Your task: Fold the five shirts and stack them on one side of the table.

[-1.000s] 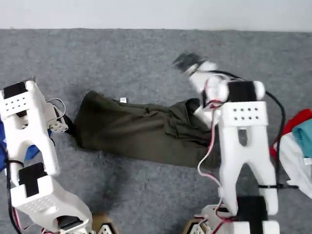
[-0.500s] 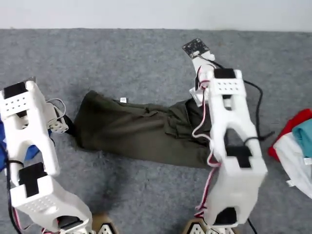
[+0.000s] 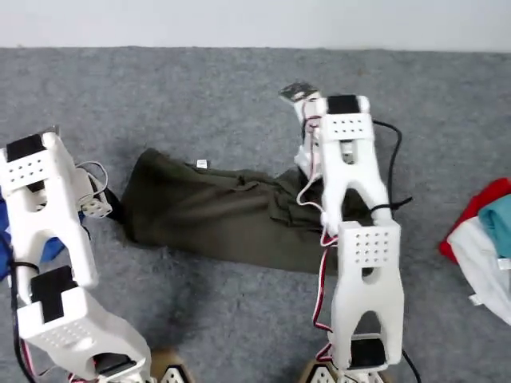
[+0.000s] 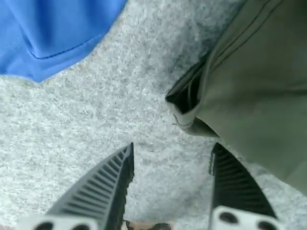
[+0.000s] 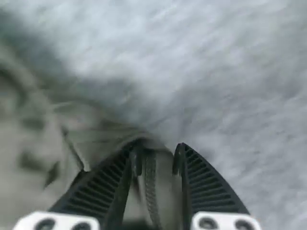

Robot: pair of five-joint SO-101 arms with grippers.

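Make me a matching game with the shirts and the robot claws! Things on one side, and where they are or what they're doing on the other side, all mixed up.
Things
1. olive shirt
2. blue shirt
3. left gripper
4. right gripper

Places and states
A. open, just above the grey mat
B. lying in the middle, between the two arms
C. partly open at a fold of olive cloth
D. at the table's edge, beside the left arm

Pairs: 1-B, 2-D, 3-A, 4-C
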